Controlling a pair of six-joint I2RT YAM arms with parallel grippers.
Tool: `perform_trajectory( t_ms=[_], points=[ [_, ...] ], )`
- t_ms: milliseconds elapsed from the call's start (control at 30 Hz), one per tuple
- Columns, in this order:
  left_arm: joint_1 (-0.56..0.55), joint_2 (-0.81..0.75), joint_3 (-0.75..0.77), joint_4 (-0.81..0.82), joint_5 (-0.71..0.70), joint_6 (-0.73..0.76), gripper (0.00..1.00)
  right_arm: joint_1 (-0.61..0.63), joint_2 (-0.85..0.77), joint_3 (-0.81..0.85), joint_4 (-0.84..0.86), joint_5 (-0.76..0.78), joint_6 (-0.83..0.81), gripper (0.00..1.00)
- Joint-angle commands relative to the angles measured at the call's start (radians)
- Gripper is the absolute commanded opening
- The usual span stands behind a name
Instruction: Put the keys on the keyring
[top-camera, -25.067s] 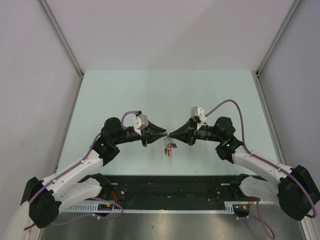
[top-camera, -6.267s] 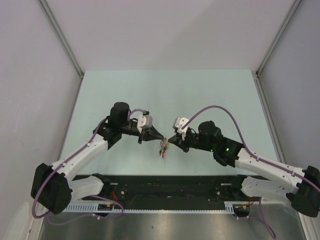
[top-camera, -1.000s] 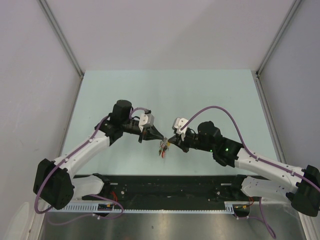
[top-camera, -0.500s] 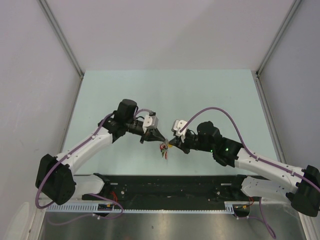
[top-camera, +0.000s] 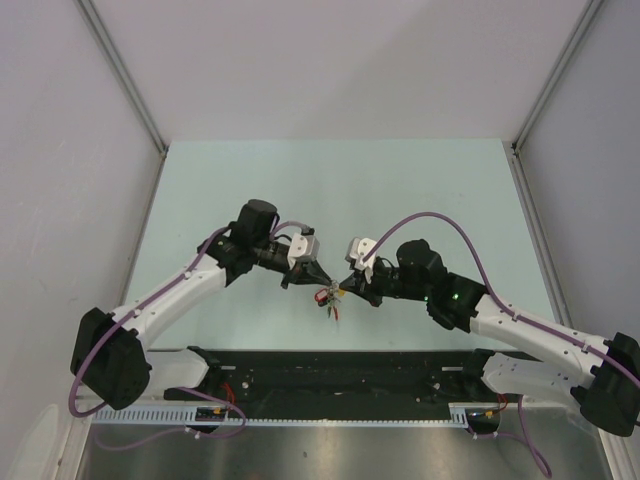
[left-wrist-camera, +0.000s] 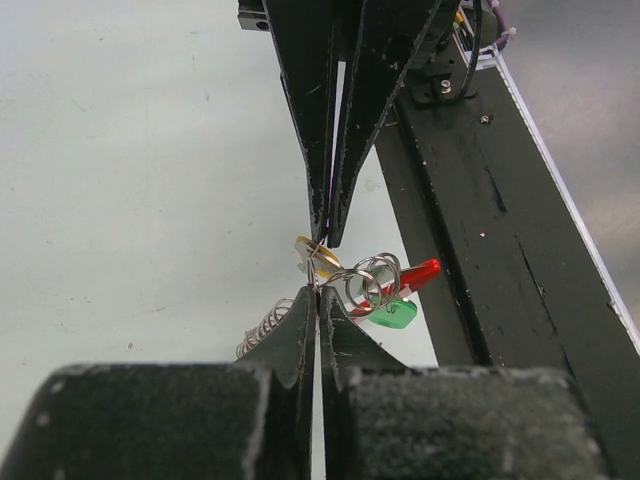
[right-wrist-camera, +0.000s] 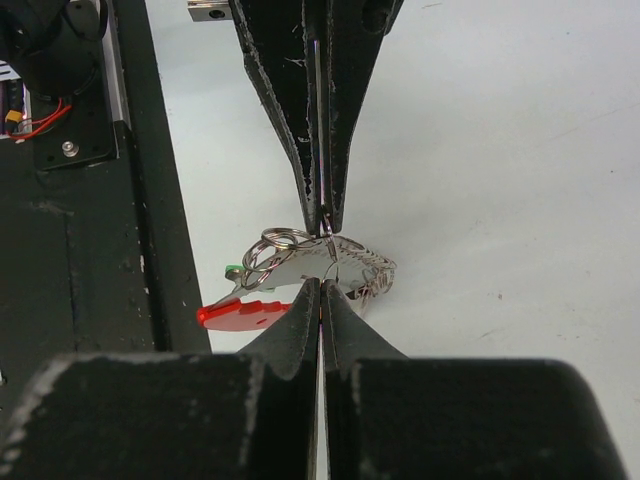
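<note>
My two grippers meet tip to tip over the near middle of the table, the left gripper (top-camera: 325, 284) coming from the left and the right gripper (top-camera: 341, 290) from the right. The keyring (left-wrist-camera: 372, 283) shows as looped wire rings with a silver coil (left-wrist-camera: 262, 333) hanging off them. My left gripper (left-wrist-camera: 318, 293) is shut on one wire loop. The right gripper (right-wrist-camera: 320, 285) is shut on the yellow-orange key (left-wrist-camera: 306, 250), only a sliver of which shows. The red key (left-wrist-camera: 418, 273) and the green key (left-wrist-camera: 393, 315) dangle from the rings below the tips.
The pale green table (top-camera: 330, 190) stretches back to grey side walls. The black base rail (top-camera: 340, 370) of the arms runs along the near edge, just below the hanging bundle.
My left arm has swung its elbow to the right, with its tip still at the bundle. The hanging keys have turned slightly. The right arm has lowered its gripper.
</note>
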Motion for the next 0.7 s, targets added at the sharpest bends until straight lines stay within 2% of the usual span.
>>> perform_trajectory(
  t_ms=[0, 233, 467, 667],
  points=[
    [-0.034, -0.02, 0.037, -0.089, 0.151, 0.027, 0.01, -0.005, -0.011, 0.018, 0.112, -0.015, 0.021, 0.0],
    [-0.053, -0.007, 0.046, -0.122, 0.145, 0.045, 0.0, -0.02, -0.01, 0.016, 0.115, -0.017, 0.024, 0.0],
    [-0.062, -0.009, 0.054, -0.138, 0.121, 0.062, 0.01, -0.04, -0.017, 0.018, 0.106, -0.081, 0.013, 0.0],
    [-0.059, -0.049, 0.028, -0.113, 0.079, 0.044, 0.0, -0.054, -0.037, 0.016, 0.058, -0.027, 0.035, 0.0]
  ],
)
